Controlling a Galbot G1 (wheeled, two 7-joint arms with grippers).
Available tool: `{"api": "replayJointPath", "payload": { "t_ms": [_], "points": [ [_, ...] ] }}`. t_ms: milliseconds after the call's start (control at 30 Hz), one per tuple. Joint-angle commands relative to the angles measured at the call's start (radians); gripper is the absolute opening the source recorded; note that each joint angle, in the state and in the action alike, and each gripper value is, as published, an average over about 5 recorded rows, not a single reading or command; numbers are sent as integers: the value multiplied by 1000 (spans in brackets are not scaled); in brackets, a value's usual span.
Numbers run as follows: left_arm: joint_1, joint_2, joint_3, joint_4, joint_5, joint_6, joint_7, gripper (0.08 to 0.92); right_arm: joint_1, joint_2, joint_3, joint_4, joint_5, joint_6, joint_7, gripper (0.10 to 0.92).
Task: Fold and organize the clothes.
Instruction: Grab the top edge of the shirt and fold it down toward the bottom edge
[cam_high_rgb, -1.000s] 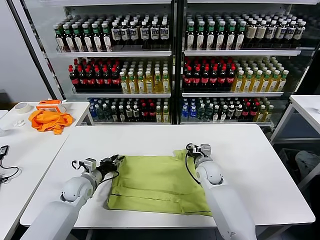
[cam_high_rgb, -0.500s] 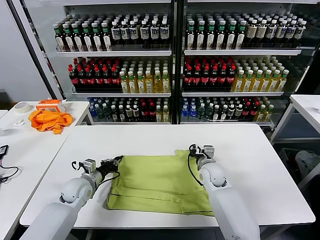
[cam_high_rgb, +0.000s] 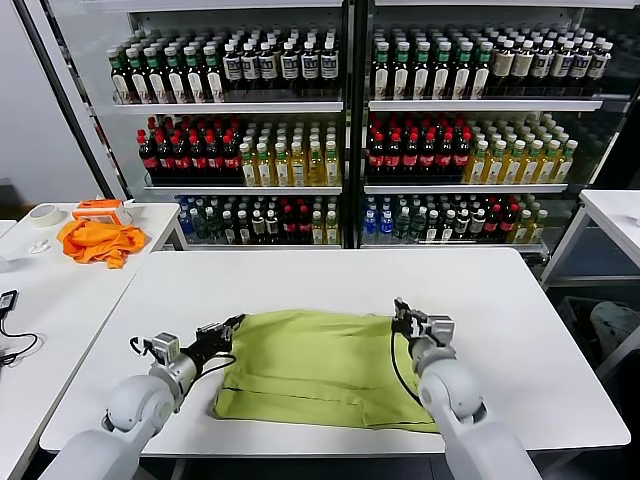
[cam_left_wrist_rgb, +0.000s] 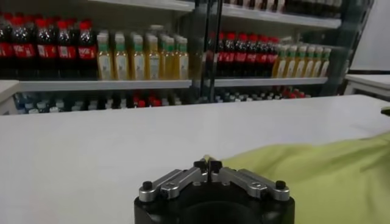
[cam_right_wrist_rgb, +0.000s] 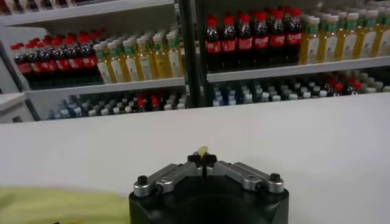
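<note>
One lime-green short-sleeved cotton T-shirt (cam_high_rgb: 320, 365) lies with its near part on the white rectangular table (cam_high_rgb: 300, 275), near the table's front edge, and its far edge lifted and stretched taut between the two grippers. The left gripper (cam_high_rgb: 236, 324) is placed at the shirt's 10 o'clock corner, its fingers pressed together on a pinch of the green cloth; in the left wrist view the fingertips (cam_left_wrist_rgb: 208, 165) are seen closed, with cloth (cam_left_wrist_rgb: 317, 176) running away from them. The right gripper (cam_high_rgb: 399, 314) is placed at the shirt's 2 o'clock corner, likewise pinched shut on the fabric; in the right wrist view a small yellow-green tip of cloth (cam_right_wrist_rgb: 202, 150) is seen poking out between the closed fingers. Both arms are reached in from the table's 6 o'clock side, the left forearm at 7 o'clock of the shirt, the right at 5 o'clock.

At 10 o'clock from the shirt, on a separate white side table (cam_high_rgb: 60, 290), a crumpled bright orange garment (cam_high_rgb: 98, 240) is seen, with a roll of white tape (cam_high_rgb: 44, 214) beside it. At 12 o'clock, glass-fronted shelving (cam_high_rgb: 345, 120) stocked with rows of bottled drinks is seen behind the table.
</note>
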Motion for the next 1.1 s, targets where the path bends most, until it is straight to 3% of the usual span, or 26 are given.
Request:
{"api": "replayJointPath", "payload": {
  "t_ms": [33, 1100],
  "points": [
    [130, 11, -48, -76, -3, -64, 25, 84, -176, -26, 37, 161, -28, 2, -4, 107],
    [285, 58, -96, -168, 4, -78, 30, 84, -293, -35, 68, 221, -80, 9, -10, 107]
  ]
}}
